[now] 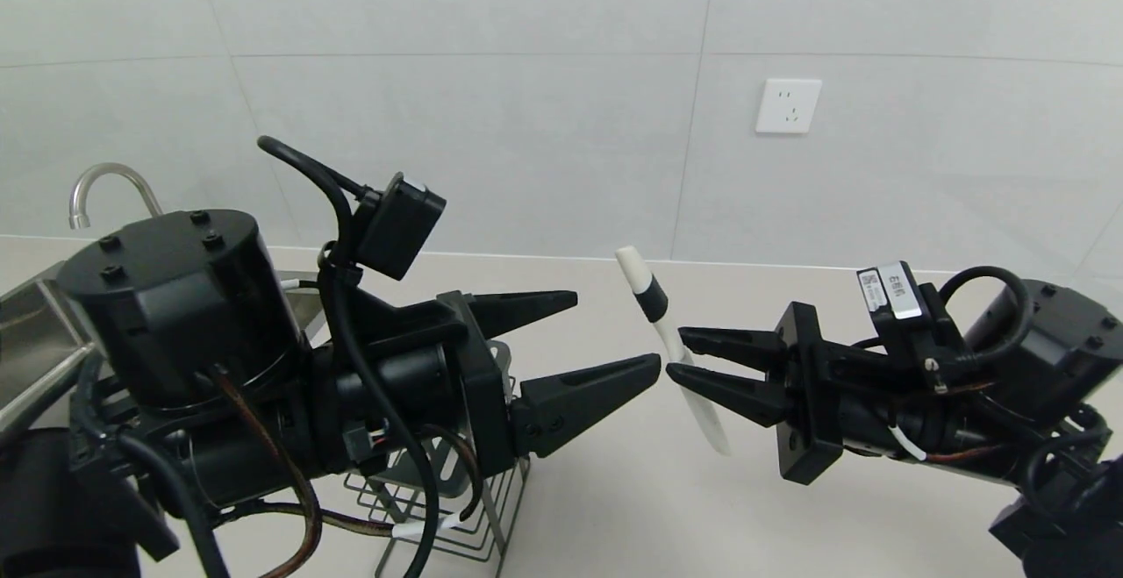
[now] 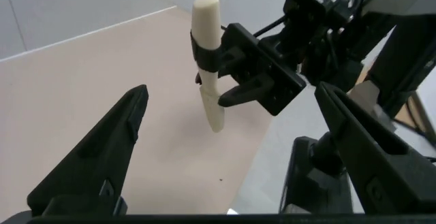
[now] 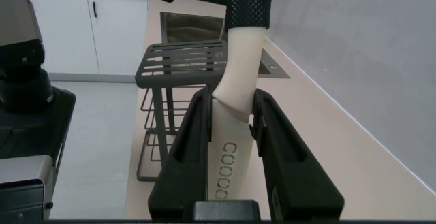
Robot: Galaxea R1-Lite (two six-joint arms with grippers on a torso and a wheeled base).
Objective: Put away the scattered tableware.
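Right of centre in the head view, the right gripper (image 1: 675, 353) is pinching a white knife (image 1: 654, 302) where the blade meets the handle. The handle, with its black textured band, tilts up toward the upper left and the pale blade angles down toward the lower right, held in the air above the tabletop (image 1: 614, 490).

Facing it from the left, just beside the knife but not touching it, the left gripper (image 1: 616, 330) is spread wide with nothing between its fingers. Below the left arm, at lower centre-left, a wire rack (image 1: 478, 538) stands on the tabletop. A sink (image 1: 35, 332) with a curved tap (image 1: 105, 179) lies at the far left edge.

This looks like a handover, or a carry to the rack. If you pass it across, close the left gripper on the black band, not the blade, and loosen the right gripper only once that hold is firm. Keep the blade pointing down so it can drop into a rack slot.

Writing: a white sticker (image 1: 888, 284) on the right wrist camera carries print too small to read. The blade shows a row of small oval marks, not legible as letters. The wall socket (image 1: 789, 105) at upper right is unmarked.
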